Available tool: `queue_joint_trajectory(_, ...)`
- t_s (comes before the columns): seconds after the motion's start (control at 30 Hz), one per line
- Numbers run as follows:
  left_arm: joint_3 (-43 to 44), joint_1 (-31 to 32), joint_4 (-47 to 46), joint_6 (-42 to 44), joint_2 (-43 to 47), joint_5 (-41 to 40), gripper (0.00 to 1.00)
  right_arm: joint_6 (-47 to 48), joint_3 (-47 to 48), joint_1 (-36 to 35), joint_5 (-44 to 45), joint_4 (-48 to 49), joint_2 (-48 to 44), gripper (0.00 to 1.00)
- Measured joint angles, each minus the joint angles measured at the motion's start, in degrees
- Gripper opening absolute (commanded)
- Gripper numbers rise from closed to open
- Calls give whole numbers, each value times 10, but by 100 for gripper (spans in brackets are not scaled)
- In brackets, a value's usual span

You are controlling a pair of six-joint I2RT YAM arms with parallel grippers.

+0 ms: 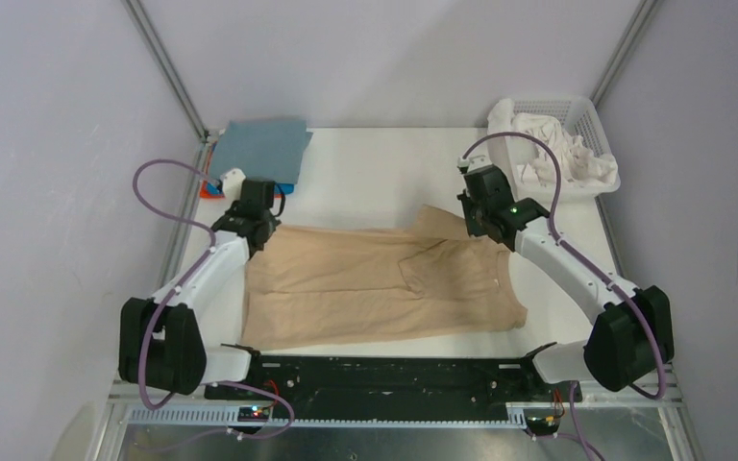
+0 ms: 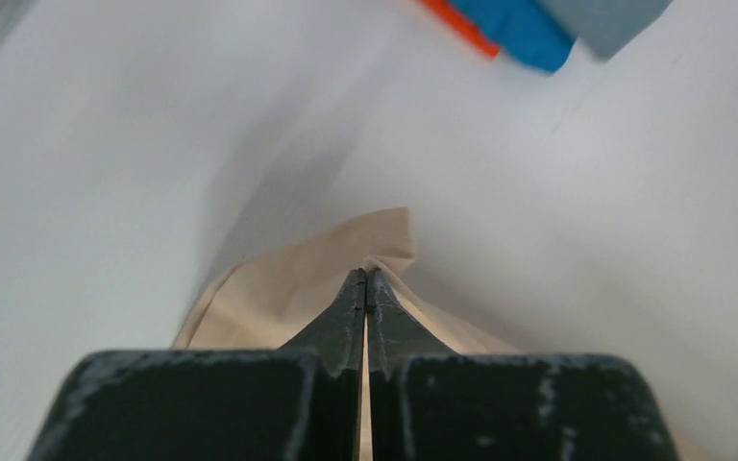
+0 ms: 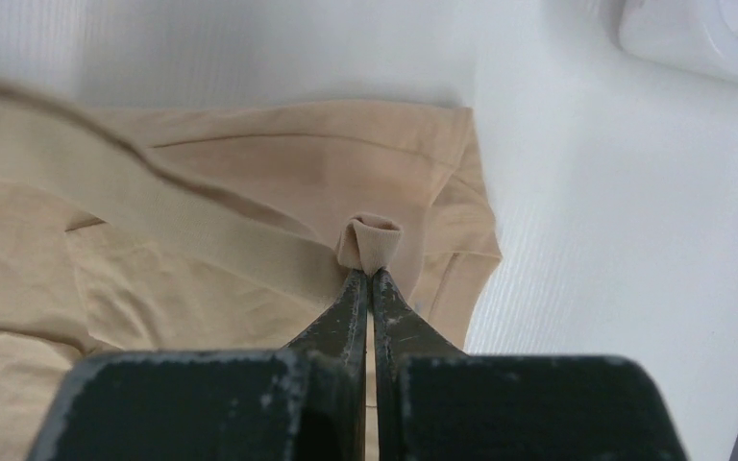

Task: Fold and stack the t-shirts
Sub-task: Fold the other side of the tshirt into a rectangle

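Note:
A tan t-shirt lies spread across the middle of the white table. My left gripper is shut on its far left corner. My right gripper is shut on a pinch of its far right edge, with a sleeve lying beyond the tips. A folded grey-blue t-shirt tops a stack at the far left, with bright blue and orange edges under it. White cloth lies in the basket.
A white mesh basket stands at the far right corner. Grey walls and metal posts close in the table on three sides. The arm bases and a black rail run along the near edge.

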State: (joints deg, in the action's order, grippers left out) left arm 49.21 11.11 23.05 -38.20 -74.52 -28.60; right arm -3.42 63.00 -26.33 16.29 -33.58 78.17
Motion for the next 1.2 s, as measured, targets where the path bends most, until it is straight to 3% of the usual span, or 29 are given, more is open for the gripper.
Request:
queue_joint_trajectory(0.2, 54, 0, -19, -13, -42, -21, 0, 0, 0, 6, -3, 2, -8, 0)
queue_joint_trajectory(0.5, 3, 0, -20, -50, -68, -34, 0, 0, -6, 4, -10, 7, -8, 0)
queue_joint_trajectory(1.0, -148, 26, -20, -145, 81, -47, 0, -3, -34, -28, 1, -9, -21, 0)
queue_joint_trajectory(1.2, -190, 35, -20, -190, 98, -47, 0, -21, -51, -55, 21, -26, -33, 4)
